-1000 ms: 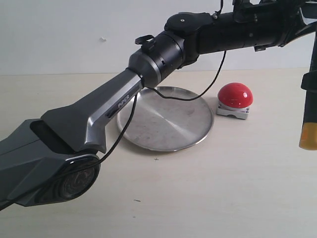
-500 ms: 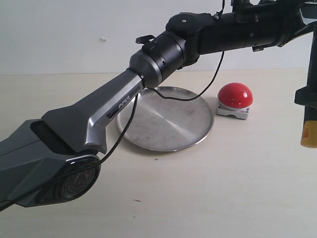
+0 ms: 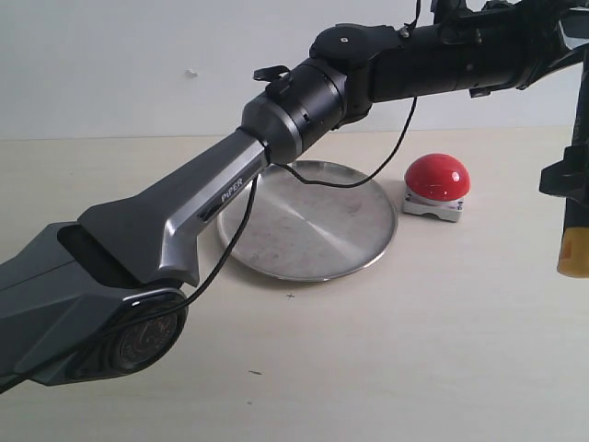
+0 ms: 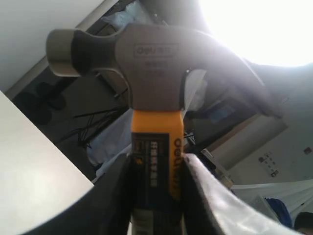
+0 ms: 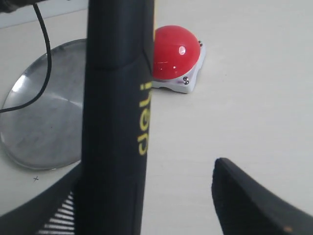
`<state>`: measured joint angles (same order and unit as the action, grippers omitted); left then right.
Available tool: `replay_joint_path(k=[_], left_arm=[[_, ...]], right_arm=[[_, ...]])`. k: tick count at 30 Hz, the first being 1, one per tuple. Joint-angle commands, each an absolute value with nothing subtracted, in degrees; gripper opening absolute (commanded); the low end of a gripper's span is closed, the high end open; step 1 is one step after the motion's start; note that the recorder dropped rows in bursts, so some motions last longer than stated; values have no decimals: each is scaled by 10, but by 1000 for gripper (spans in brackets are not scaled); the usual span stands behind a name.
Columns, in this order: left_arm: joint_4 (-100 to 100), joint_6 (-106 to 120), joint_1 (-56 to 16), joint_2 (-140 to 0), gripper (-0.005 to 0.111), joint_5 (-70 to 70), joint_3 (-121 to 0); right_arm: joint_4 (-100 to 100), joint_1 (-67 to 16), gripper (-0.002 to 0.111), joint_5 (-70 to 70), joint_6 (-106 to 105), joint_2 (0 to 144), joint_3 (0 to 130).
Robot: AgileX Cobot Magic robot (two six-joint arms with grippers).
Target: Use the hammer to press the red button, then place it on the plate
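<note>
The left hand (image 4: 156,169) is clenched on the yellow neck of a claw hammer (image 4: 156,73) that has a dark steel head and a black, yellow-tipped handle. Its two fingers press the neck from both sides just under the head. In the exterior view the left arm (image 3: 184,216) stretches from the lower left of the frame to the upper right. The hammer therefore hangs head-up at the far right edge, its yellow end in the air above the pale worktop (image 3: 414,359).

The right hand (image 5: 151,186) is released, fingers spread wide with the black handle between them. The handle sits close to one finger, with a clear gap to the other. This looks like a handover being set up, since a grip lower on the handle would probably give better reach for pressing.

The glossy red dome button (image 3: 437,177) on its small grey base sits right of centre, with nothing touching it. It is just beside the round brushed-silver metal plate (image 3: 304,262) in the middle of the frame, which has no hammer on it. Judging by this, both the press and the placing remain to be done.
</note>
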<state>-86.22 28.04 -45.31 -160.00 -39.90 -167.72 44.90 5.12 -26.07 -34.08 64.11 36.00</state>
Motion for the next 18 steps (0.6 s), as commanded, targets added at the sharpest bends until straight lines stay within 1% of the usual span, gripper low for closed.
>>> replay_joint_path(k=[1, 6, 13, 18], left_arm=[[-887, 279, -454, -1585, 0, -387, -1686], [-887, 279, -454, -1585, 0, -387, -1686], [-886, 279, -454, -1585, 0, -387, -1686], [-886, 279, -454, -1585, 0, -387, -1686]], right_arm=[[465, 53, 62, -261, -364, 648, 364], [484, 53, 62, -256, -391, 648, 364], [560, 53, 62, -272, -474, 648, 371], [572, 53, 62, -271, -474, 648, 371]])
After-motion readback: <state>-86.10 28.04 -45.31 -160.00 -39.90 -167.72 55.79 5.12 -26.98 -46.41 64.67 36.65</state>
